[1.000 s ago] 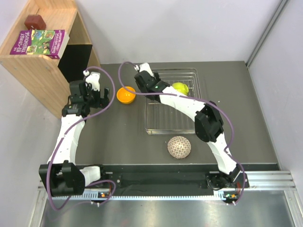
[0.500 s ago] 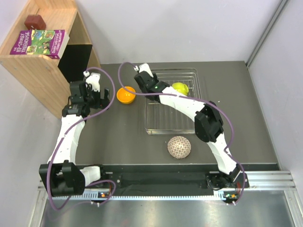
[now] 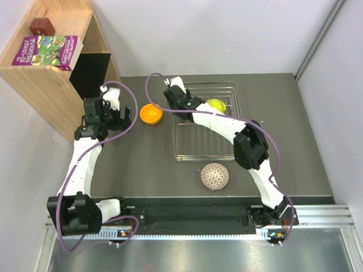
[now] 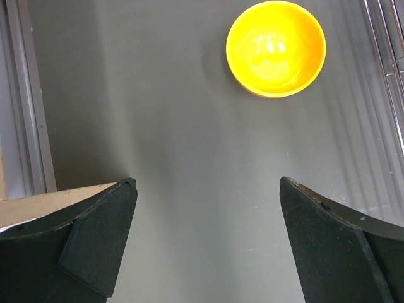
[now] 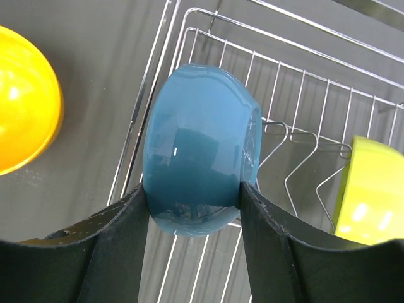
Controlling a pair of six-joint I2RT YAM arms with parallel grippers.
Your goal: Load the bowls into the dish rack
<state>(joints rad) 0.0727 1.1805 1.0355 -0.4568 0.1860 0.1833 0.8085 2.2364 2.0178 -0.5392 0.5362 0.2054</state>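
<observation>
Bowl [image 5: 201, 148] — blue — clamped between right fingers [image 5: 110, 249] over rack [image 3: 193, 144]; left fingers [image 4: 95, 246] apart.

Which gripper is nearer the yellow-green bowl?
Right. The right gripper, shut on the blue bowl, is over the rack beside the yellow-green bowl; the left gripper is off the rack, beyond the orange bowl.

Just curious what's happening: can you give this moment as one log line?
right gripper: holds blue bowl over rack edge | left gripper: open, empty | in rack: green bowl | on table: orange bowl, patterned bowl
</observation>
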